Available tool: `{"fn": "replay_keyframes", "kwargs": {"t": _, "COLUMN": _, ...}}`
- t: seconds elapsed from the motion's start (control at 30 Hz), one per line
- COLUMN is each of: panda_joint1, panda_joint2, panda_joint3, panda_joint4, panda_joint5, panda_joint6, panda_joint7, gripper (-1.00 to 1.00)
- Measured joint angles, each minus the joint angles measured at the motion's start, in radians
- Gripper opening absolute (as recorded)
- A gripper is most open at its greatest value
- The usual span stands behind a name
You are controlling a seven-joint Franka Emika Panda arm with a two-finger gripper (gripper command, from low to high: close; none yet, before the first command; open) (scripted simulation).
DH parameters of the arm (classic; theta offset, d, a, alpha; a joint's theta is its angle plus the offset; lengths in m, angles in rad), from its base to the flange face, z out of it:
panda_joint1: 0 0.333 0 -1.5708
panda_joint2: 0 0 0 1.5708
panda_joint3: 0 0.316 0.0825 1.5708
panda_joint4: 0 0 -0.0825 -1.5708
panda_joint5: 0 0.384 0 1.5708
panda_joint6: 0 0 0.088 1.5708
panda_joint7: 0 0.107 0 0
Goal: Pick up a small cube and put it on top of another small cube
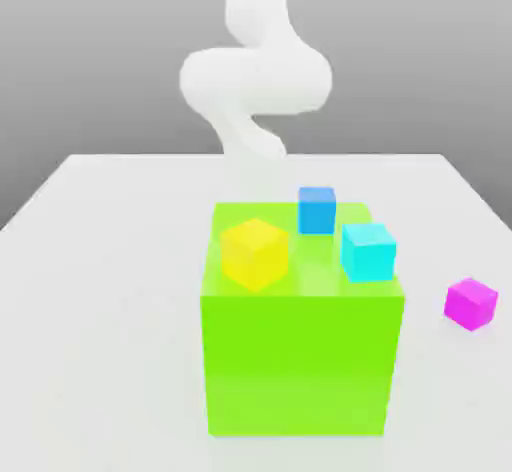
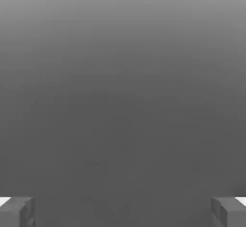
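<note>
Plain magenta small cube [image 1: 471, 302], yellow cube [image 1: 254, 253], blue cube [image 1: 317, 210], cyan cube [image 1: 368, 251], bright green block [image 1: 300, 365], white table [image 1: 90, 290], white arm [image 1: 255, 75]

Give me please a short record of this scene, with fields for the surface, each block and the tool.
surface: white table
big block: green block, standing on the table
on the green block: yellow cube, blue cube, cyan cube
on the table: magenta cube, apart from the green block, to the exterior view's right
arm: white arm behind the green block
tool: tool open, nothing between its fingers
stacking: not yet done
</note>
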Motion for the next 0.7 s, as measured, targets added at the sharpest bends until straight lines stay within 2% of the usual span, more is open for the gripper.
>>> {"fn": "replay_keyframes", "kwargs": {"t": 0.3, "panda_joint1": 0.281, "panda_joint2": 0.278, "panda_joint3": 0.040, "panda_joint4": -0.126, "panda_joint5": 0.037, "panda_joint6": 0.154, "panda_joint7": -0.386, "gripper": 0.00}}
{"fn": "replay_keyframes", "kwargs": {"t": 0.53, "panda_joint1": 0.462, "panda_joint2": 0.490, "panda_joint3": 0.112, "panda_joint4": -0.223, "panda_joint5": 0.055, "panda_joint6": 0.272, "panda_joint7": -0.673, "gripper": 0.00}}
{"fn": "replay_keyframes", "kwargs": {"t": 0.7, "panda_joint1": 0.570, "panda_joint2": 0.642, "panda_joint3": 0.187, "panda_joint4": -0.292, "panda_joint5": 0.034, "panda_joint6": 0.358, "panda_joint7": -0.854, "gripper": 0.00}}
